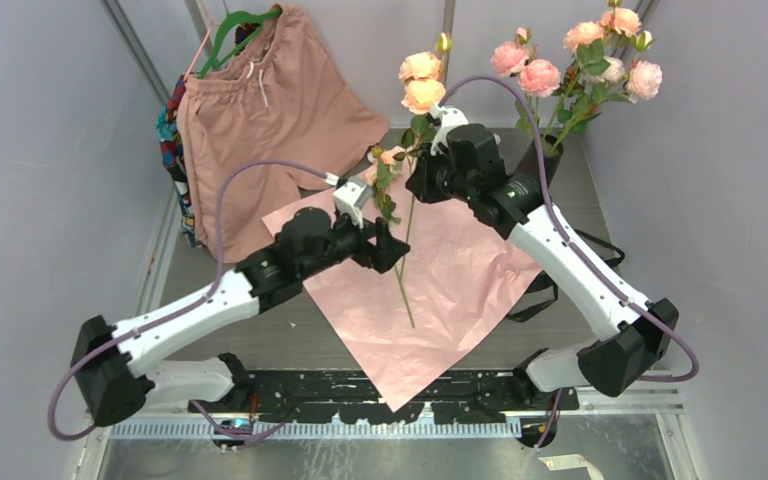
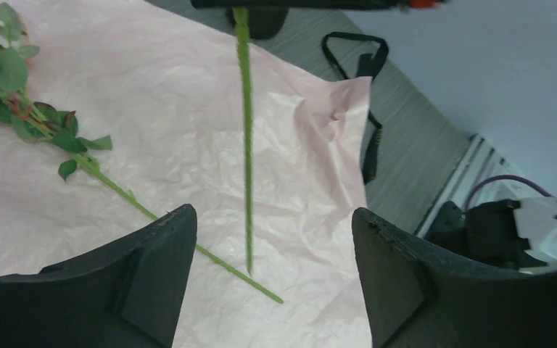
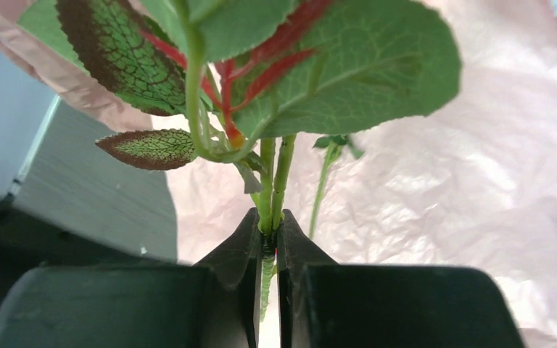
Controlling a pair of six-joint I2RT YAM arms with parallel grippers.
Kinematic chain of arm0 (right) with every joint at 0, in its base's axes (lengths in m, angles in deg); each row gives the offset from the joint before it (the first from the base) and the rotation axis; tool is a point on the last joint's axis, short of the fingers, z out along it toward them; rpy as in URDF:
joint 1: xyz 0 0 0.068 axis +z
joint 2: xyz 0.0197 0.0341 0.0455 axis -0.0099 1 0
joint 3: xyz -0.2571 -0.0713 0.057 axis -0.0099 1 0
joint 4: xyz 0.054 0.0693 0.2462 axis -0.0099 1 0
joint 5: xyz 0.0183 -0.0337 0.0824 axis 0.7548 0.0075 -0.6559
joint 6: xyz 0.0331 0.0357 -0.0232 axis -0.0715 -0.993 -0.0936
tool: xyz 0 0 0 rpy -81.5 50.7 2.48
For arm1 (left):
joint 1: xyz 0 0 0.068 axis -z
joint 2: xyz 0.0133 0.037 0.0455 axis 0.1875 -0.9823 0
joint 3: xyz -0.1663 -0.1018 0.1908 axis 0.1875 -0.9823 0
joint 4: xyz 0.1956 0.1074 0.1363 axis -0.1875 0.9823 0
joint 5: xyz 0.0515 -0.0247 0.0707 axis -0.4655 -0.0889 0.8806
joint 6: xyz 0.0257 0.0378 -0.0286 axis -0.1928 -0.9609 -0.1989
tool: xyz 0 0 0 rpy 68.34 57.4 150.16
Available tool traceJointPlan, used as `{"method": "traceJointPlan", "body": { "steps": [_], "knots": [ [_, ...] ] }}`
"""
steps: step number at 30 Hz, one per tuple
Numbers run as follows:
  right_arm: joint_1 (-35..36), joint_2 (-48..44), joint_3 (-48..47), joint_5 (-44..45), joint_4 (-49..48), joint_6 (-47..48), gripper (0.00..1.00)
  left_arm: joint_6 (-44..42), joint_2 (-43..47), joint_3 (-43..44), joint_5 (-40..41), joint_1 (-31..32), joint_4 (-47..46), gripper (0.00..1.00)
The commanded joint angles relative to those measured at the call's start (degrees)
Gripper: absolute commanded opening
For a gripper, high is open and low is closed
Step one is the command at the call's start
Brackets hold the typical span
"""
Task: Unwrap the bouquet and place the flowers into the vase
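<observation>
The held flower (image 1: 421,82) stands nearly upright. Its two peach blooms are at the top, on the far side, and its long thin stem (image 2: 246,145) hangs straight down with the tip just above the pink paper (image 1: 460,280). The right hand (image 3: 268,233) is pinched narrow on the stem just under the leaves. The left hand (image 1: 394,247) is lower and nearer, its fingers spread wide. The stem's lower part hangs between them and touches neither.

A second flower (image 2: 58,138) lies flat on the paper to the left, its stem slanting towards the near right. At the far right, the black vase (image 1: 545,158) holds several pink blooms (image 1: 580,60).

The paper is spread open on a grey counter (image 1: 585,205), with a black ribbon (image 2: 368,109) at its right edge. Pale grey walls close in the sides, and salmon shorts (image 1: 270,110) hang at the far left.
</observation>
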Motion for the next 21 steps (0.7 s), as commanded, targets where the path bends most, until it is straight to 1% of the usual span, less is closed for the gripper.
{"method": "traceJointPlan", "body": {
  "steps": [1, 3, 5, 9, 14, 18, 21],
  "knots": [
    [-0.1, -1.8, -3.3, 9.2, -4.1, 9.5, 0.01, 3.3, 8.8, -5.0, -2.0, 1.6, -2.8, 0.8],
    [-0.1, -2.1, -3.3, 15.1, -4.8, 12.3, 0.01, 4.9, 11.6, -8.7, -1.2, 1.6, -3.5, 0.83],
    [-0.1, -3.3, -2.0, 20.2, -7.5, 14.6, 0.01, 5.8, 13.6, -12.1, 0.2, 1.6, -3.8, 0.85],
    [-0.5, -6.0, 0.9, 28.4, -14.5, 18.2, 0.01, 5.7, 14.2, -13.7, 0.4, 1.6, -3.4, 0.86],
    [-7.2, -4.4, -4.4, 29.4, -12.5, 18.2, 0.01, 5.4, 12.3, -13.1, 0.4, 1.6, -3.6, 0.87],
    [-15.5, -3.7, -6.2, 27.5, -15.5, 17.1, 0.01, 5.1, 11.2, -13.0, 0.1, 1.6, -3.7, 0.92],
    [-20.3, -2.7, -8.1, 26.9, -16.9, 16.5, 0.01, 4.8, 10.5, -13.0, 0.1, 1.6, -3.8, 0.93]
  ]
}}
